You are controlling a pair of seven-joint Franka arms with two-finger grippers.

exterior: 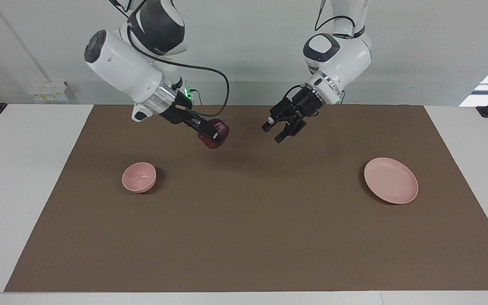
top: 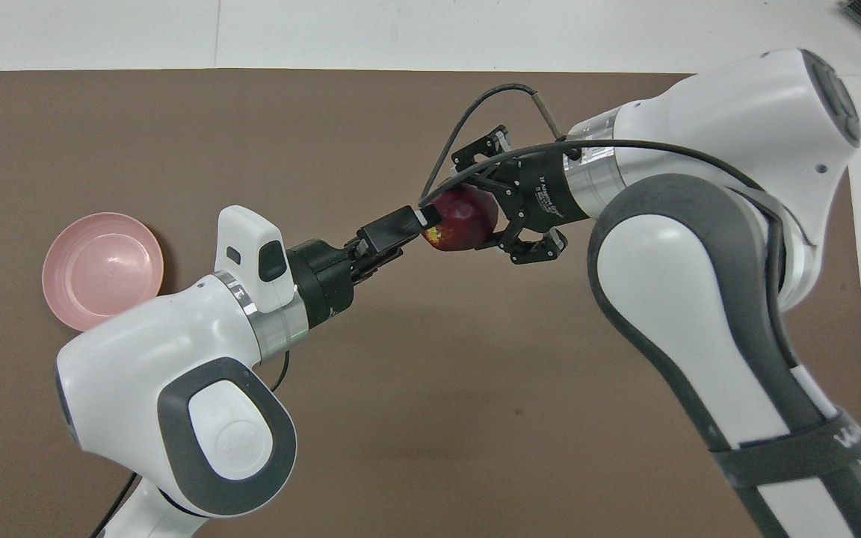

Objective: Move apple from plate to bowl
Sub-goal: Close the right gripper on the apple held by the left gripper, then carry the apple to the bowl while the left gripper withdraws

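Bare mat (exterior: 244,220) between bowl (exterior: 139,177) and plate (exterior: 391,180)

**benchbot_fan:** so both arms (exterior: 121,72) are glossy white shells with dark grey rounded joint caps, right? Each wrist ends in a ribbed silver metal ring.

**servo_sam:** yep, and after the ring it's all black: skeletal link-style grippers (exterior: 284,127). A black cable (top: 475,112) loops off one wrist, ending in a short braided metal bit. The other wrist carries a white boxy module (top: 251,254) with a dark window. There's small white lettering on one black gripper body, too small to read.
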